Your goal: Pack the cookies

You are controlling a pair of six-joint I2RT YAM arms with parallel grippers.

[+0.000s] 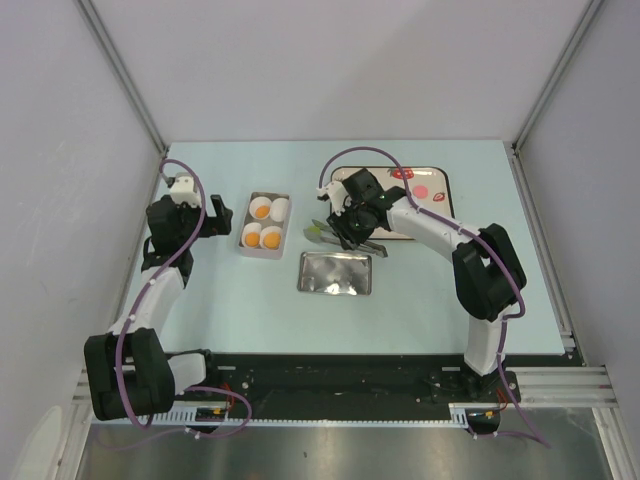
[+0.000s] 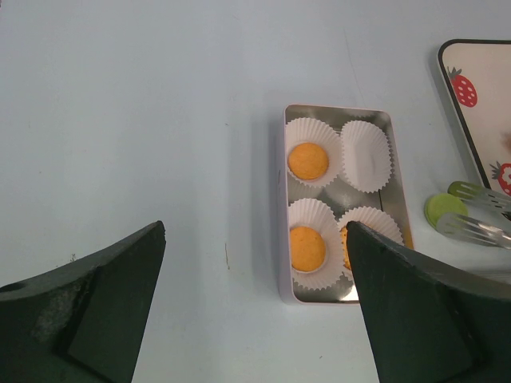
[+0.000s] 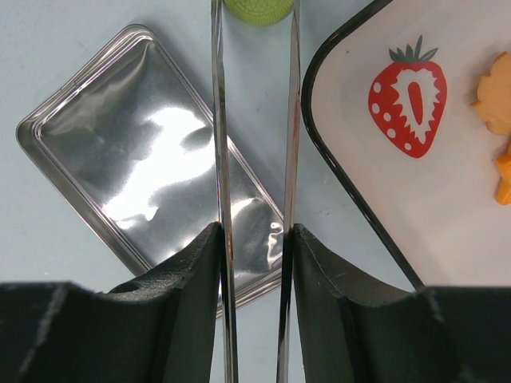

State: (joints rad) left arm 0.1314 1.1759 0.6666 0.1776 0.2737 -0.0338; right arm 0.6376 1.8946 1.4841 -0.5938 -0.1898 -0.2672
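A small tin (image 1: 246, 226) (image 2: 285, 199) holds white paper cups. Three cups carry round orange cookies (image 1: 262, 212) (image 2: 308, 160) (image 2: 307, 247), and one cup (image 2: 366, 155) is empty. My left gripper (image 1: 218, 218) (image 2: 255, 231) hangs open just left of the tin, nothing between its fingers; its right finger hides part of the third cookie. My right gripper (image 1: 350, 225) (image 3: 255, 231) is shut on metal tongs (image 1: 345, 237) (image 3: 217, 120) with a round green cookie between their tips (image 3: 258, 9) (image 2: 443, 207), both fingers pressing the tong arms. Two more orange cookies (image 3: 495, 104) lie on the strawberry tray, cut off at the right edge.
A shiny rectangular tin lid (image 1: 336, 272) (image 3: 120, 159) lies on the table below the tongs. The white black-rimmed strawberry tray (image 1: 430, 185) (image 3: 399, 183) sits at the back right. Grey walls close in the table on three sides.
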